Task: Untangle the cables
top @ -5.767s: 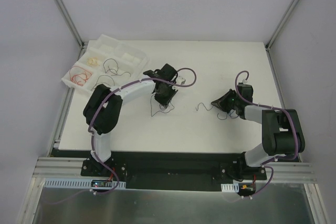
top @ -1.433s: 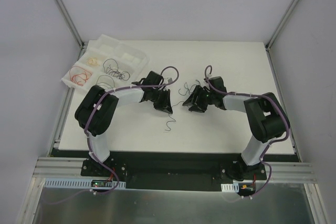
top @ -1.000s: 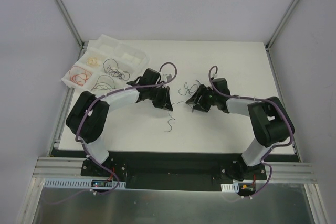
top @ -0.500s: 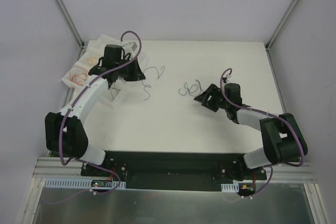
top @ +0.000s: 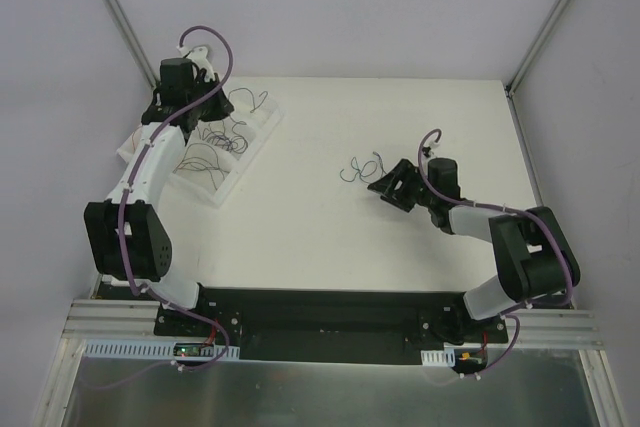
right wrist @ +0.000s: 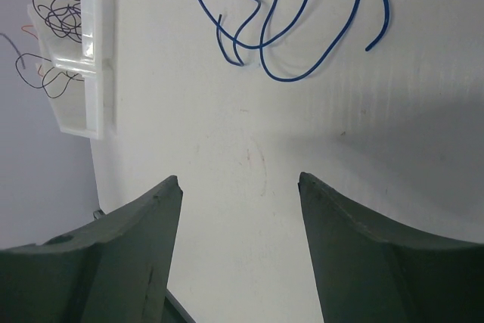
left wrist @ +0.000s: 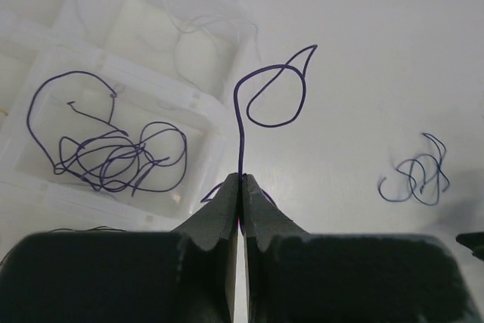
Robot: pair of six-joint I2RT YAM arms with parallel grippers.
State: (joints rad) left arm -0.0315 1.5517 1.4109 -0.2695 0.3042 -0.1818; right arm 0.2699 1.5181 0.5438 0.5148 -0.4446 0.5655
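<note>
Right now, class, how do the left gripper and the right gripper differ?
The left gripper is shut on a dark blue wire; the right gripper is open and empty. The left gripper is at the white tray; the right gripper is over bare table, short of loose blue wires. Both point towards wires.

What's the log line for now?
left gripper: shut on dark blue wire, by tray | right gripper: open, empty | blue wires: loose on table
</note>
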